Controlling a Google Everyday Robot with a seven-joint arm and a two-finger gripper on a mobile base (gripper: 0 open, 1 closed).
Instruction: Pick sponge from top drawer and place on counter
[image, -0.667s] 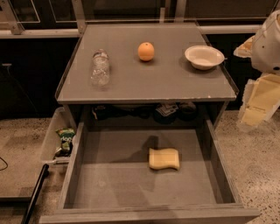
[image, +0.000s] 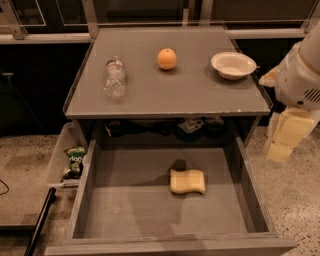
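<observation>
the clear bin (image: 57, 161) sits against the left wall of the open top drawer (image: 84, 197). the sponge (image: 187, 181) lies flat on the drawer floor, right of centre. the gripper (image: 282, 142) hangs beyond the drawer's right wall; it is open.

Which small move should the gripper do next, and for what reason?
Probably move the gripper left, over the open drawer's right wall, toward the sponge. The gripper hangs outside the drawer, to the right of the counter, while the sponge lies untouched on the drawer floor.
</observation>
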